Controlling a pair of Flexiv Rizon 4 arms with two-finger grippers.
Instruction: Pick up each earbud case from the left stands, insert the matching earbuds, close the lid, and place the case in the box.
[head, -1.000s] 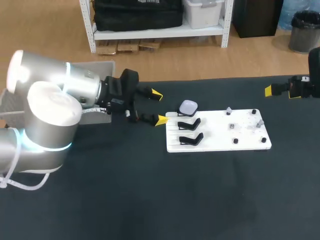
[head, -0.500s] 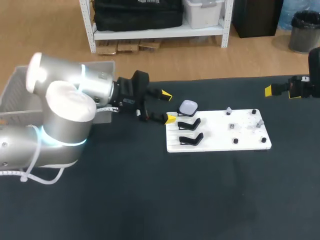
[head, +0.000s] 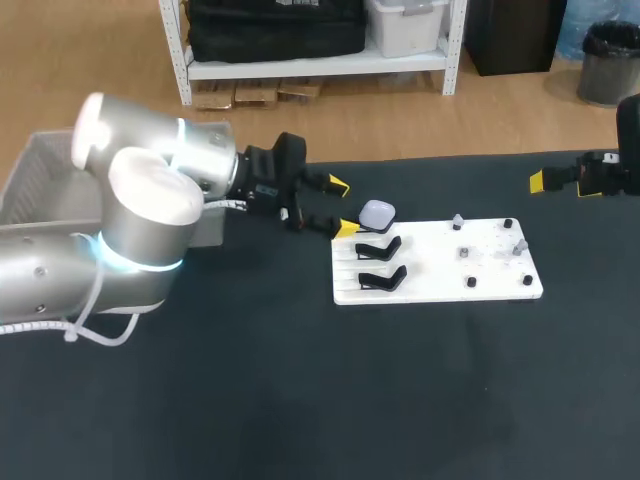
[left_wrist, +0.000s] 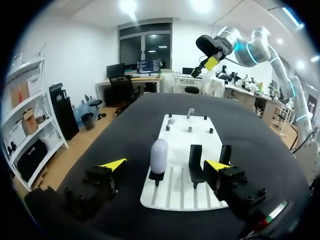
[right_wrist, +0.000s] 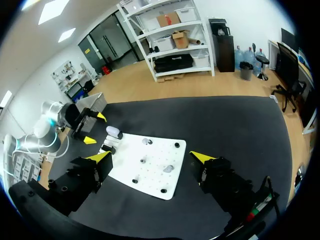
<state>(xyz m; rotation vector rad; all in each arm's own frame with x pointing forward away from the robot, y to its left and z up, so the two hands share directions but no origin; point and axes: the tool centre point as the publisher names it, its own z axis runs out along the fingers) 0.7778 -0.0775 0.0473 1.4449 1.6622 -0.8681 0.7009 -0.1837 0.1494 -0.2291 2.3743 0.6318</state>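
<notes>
left claw (head: 344, 207) open beside the smooth, rounded pale case (head: 376, 213) on its stand (left_wrist: 156, 178).

A robotics lab: two silver robot arms, the left arm (head: 130, 210) and the right arm (left_wrist: 250, 47), stand at a black table (head: 300, 400), and a white board (head: 495, 275) there carries black stands (head: 380, 278) and small pegs (head: 467, 254).

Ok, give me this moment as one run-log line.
left pincer: open, just short of earbud case | earbud case: on stand | right pincer: open, empty, far right | other stands: empty
</notes>
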